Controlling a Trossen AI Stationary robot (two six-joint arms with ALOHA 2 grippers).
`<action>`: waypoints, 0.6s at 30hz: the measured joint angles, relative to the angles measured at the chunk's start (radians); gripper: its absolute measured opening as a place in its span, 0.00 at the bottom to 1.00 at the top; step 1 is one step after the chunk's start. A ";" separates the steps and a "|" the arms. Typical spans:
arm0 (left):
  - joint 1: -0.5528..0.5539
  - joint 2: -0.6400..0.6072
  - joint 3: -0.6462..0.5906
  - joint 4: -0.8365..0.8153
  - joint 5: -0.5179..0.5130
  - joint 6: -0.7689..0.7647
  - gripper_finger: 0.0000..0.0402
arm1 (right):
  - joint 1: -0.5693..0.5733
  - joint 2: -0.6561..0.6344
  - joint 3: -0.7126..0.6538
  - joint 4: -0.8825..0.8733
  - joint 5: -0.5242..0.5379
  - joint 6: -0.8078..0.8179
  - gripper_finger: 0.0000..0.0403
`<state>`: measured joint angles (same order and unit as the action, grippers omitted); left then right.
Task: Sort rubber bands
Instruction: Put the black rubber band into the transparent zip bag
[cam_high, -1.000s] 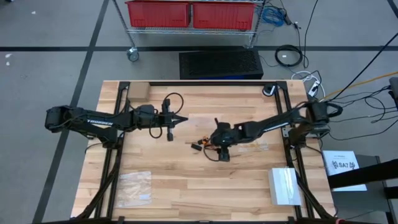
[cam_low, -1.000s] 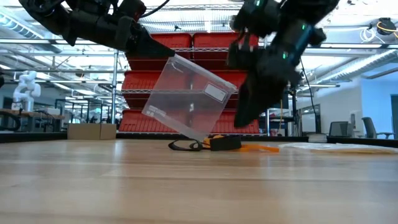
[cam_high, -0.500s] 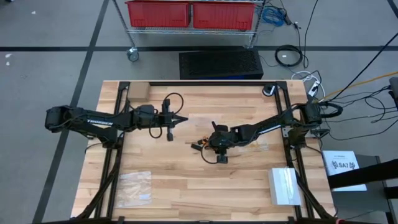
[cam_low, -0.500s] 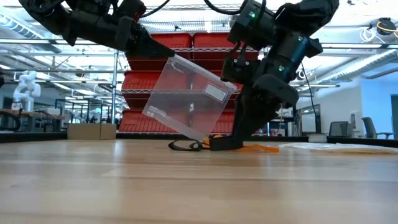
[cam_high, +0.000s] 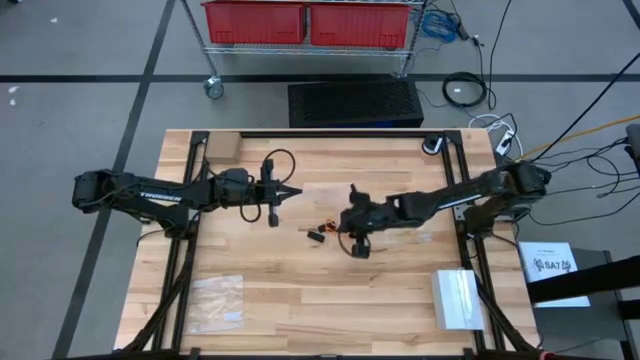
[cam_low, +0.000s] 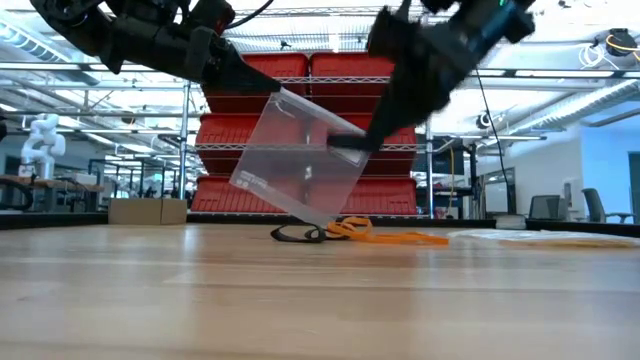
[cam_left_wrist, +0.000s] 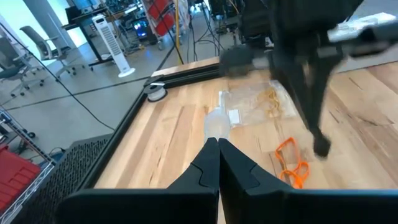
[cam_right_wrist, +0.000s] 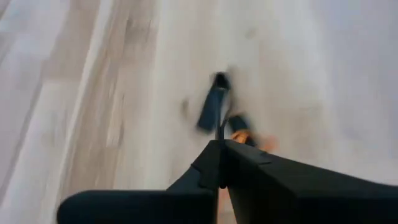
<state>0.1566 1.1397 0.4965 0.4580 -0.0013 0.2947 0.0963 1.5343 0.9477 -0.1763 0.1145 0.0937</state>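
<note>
My left gripper (cam_high: 299, 190) is left of the table's centre, raised and shut on a clear plastic bag (cam_low: 300, 160). The bag hangs tilted below it. Loose rubber bands lie at mid-table: a black one (cam_low: 295, 235) and orange ones (cam_low: 350, 228), with the orange ones also in the left wrist view (cam_left_wrist: 292, 165). My right gripper (cam_low: 345, 145) is shut and raised above that pile, right in front of the bag's face. A thin dark rubber band (cam_right_wrist: 219, 127) sticks out of its fingertips (cam_right_wrist: 211, 155). My left gripper pinches the clear bag's upper edge (cam_left_wrist: 216, 126) between its two fingers, coming from the table's left and slanting down. The bag hangs tilted, its lowest corner (cam_low: 322, 222) just over the pile. My right gripper pinches a thin dark rubber band (cam_right_wrist: 219, 132) at its fingertips, slanting down from the table's right. The band is lifted clear of the table.
A second clear bag (cam_left_wrist: 261, 102) holding yellow bands lies flat right of the pile. Another clear bag (cam_high: 217, 300) lies near the table's near left corner. A white box (cam_high: 458, 298) stands at the near right, and a small cardboard box (cam_high: 220, 148) at the far left.
My right gripper has gone down onto the pile of bands and shut there. It has then risen clear of the table, ending up beside the hanging bag. The bag and my left gripper have kept still.
</note>
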 joint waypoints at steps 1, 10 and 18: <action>0.000 0.000 0.000 0.000 0.000 0.000 0.00 | -0.005 -0.020 0.016 -0.026 0.023 0.000 0.01; 0.000 0.000 0.000 -0.001 0.000 -0.001 0.00 | -0.058 0.019 0.333 -0.396 0.202 -0.057 0.00; 0.000 0.000 0.000 -0.007 0.000 -0.001 0.00 | -0.107 0.159 0.501 -0.572 0.199 -0.106 0.00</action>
<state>0.1566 1.1397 0.4965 0.4511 -0.0010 0.2935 -0.0103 1.6937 1.4484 -0.7480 0.3138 -0.0120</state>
